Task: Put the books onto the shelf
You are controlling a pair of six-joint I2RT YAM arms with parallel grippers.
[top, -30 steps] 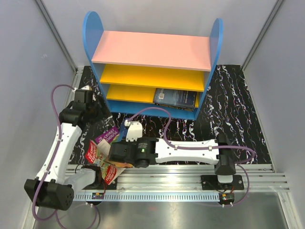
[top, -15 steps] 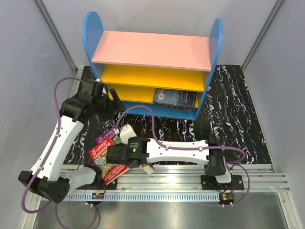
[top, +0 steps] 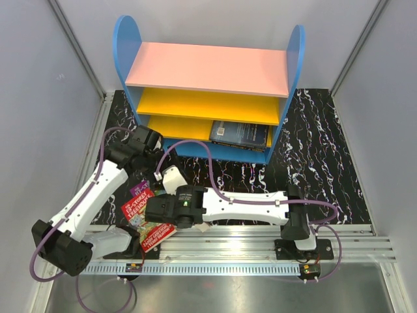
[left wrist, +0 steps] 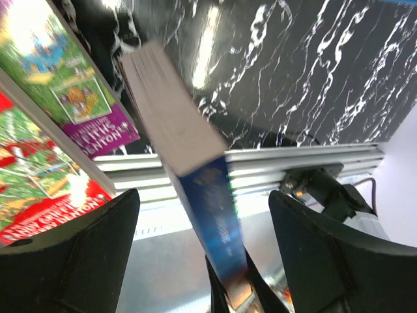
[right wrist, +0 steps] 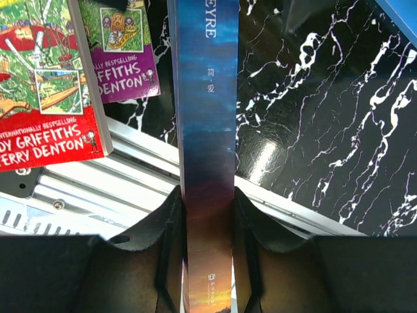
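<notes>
The right gripper (right wrist: 207, 195) pinches a blue paperback (right wrist: 207, 98) by its lower end, one dark finger (right wrist: 171, 222) pressed on each side, so the book stands edge-on to the wrist camera. Its spine reads "EYRE" with small Chinese characters below it, and fades from blue to orange near the grip. From above, this book sits low in front of the shelf (top: 208, 68) and apart from it, over the black white-veined table (right wrist: 326, 117) near the aluminium rail (right wrist: 130, 176); whether its far end touches the table I cannot tell. The left gripper (left wrist: 205, 195) is spread wide, its fingers (left wrist: 71, 261) standing on either side of that same paperback with clear gaps and touching nothing. Beside the held book lie two cartoon covers: a red one (right wrist: 45, 104) printed "INTERNATIONALLY BESTSELLING" above "…DY GRIFFITHS" and "…ERRY DENTON", overlapping a purple one (right wrist: 120, 52) that reads "GRIFFITHS" and "DENTON". A dark blue book (top: 240, 135) lies flat on the lower yellow board of the shelf, at its right end; its cover lettering is too small to read
</notes>
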